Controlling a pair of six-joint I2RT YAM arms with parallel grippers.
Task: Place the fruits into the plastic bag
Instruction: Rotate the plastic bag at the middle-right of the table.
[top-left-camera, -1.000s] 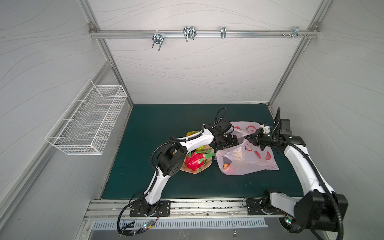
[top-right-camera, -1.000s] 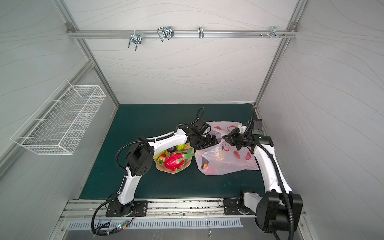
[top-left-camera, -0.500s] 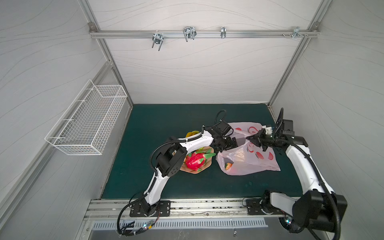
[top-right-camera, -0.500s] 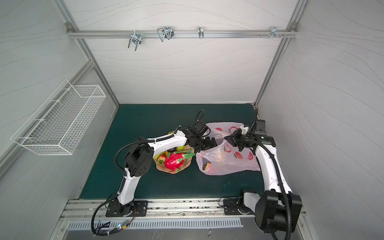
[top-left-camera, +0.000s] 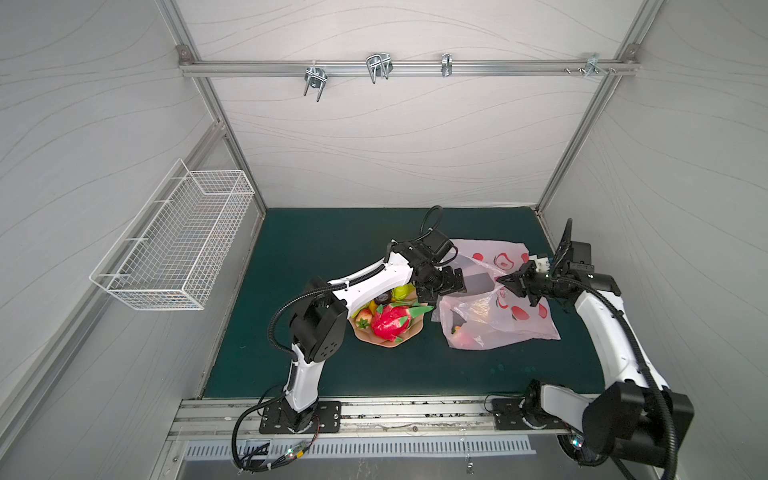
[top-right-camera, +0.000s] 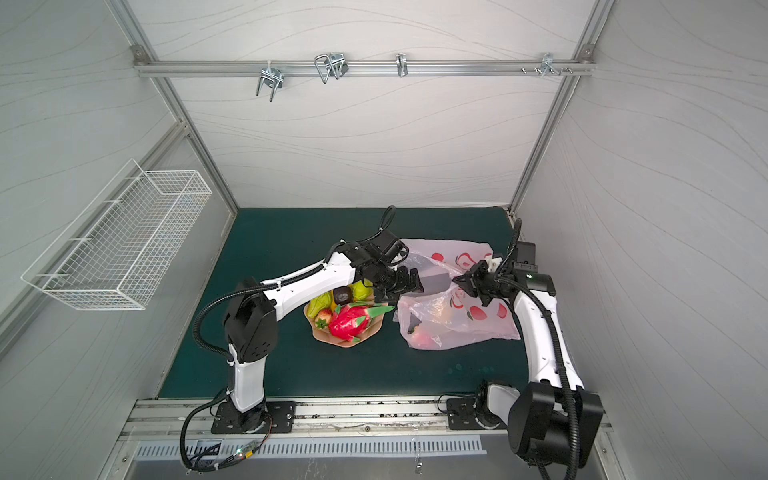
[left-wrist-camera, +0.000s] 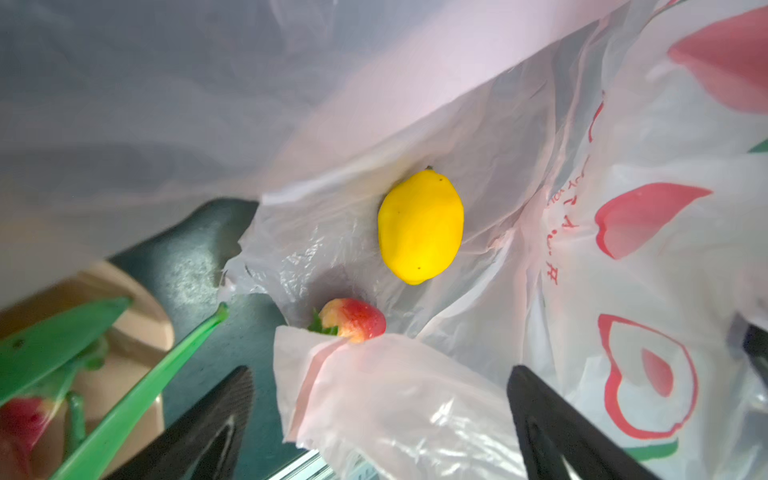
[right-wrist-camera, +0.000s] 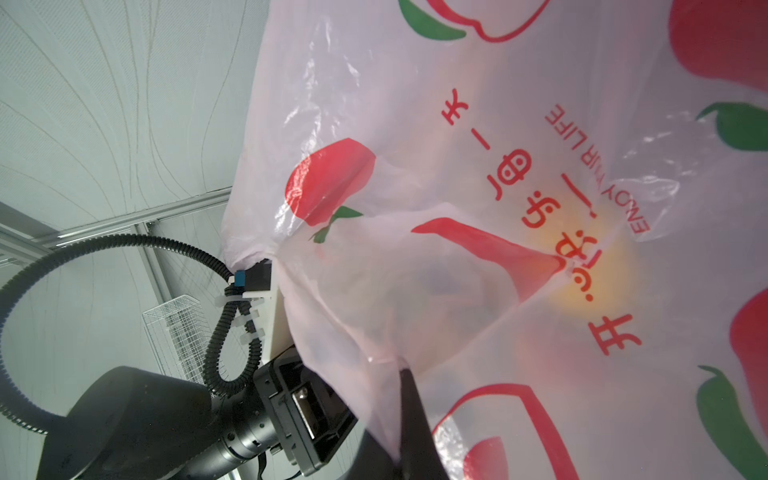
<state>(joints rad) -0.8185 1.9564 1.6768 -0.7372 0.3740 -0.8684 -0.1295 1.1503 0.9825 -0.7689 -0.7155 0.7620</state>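
Pink, thin and see-through, the plastic bag lies on the green table at 3 o'clock of the plate, just beside it, in both top views. Inside it, the left wrist view shows two of the fruits: a yellow lemon lying on the lower film, and a strawberry near the mouth, half behind a fold. More fruits sit heaped on the plate: the dragon fruit in front, a dark avocado at its 12 o'clock and a green pear at its 10 o'clock.

The right claw is pinched tight on the bag's upper film near the bag's middle. It holds that layer up off the table, and the mouth gapes toward 9 o'clock. In the right wrist view the film bunches at one black finger.

The left claw stands at the mouth, at the bag's 10 o'clock, jaws spread wide and holding nothing — its two fingers frame the opening.

A white wire basket hangs on the wall at 9 o'clock, well apart.
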